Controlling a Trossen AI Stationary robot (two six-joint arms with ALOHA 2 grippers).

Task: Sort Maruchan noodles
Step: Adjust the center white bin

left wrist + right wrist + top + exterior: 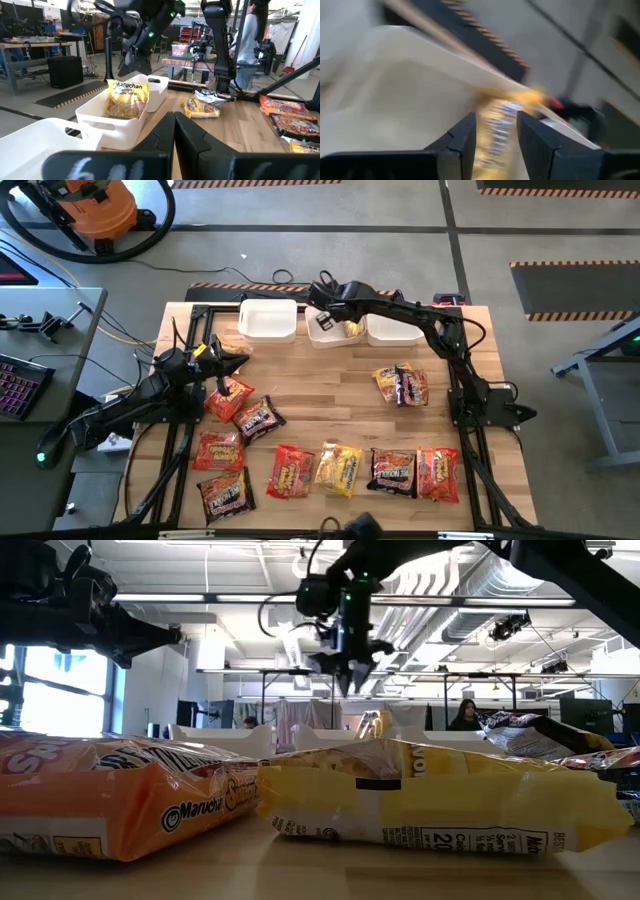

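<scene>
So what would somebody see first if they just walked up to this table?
Probably the colourful noodle packets scattered over the near half of the wooden table. Next, the right gripper, open above the middle white bin at the far edge, where a yellow packet stands up inside. The left gripper waits shut on the left side.

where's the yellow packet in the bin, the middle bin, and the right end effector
yellow packet (125, 97), left wrist view, on its printed front
middle bin (90, 116), left wrist view, on its near white wall
right end effector (322, 321), high view, between its fingertips above the middle bin
</scene>
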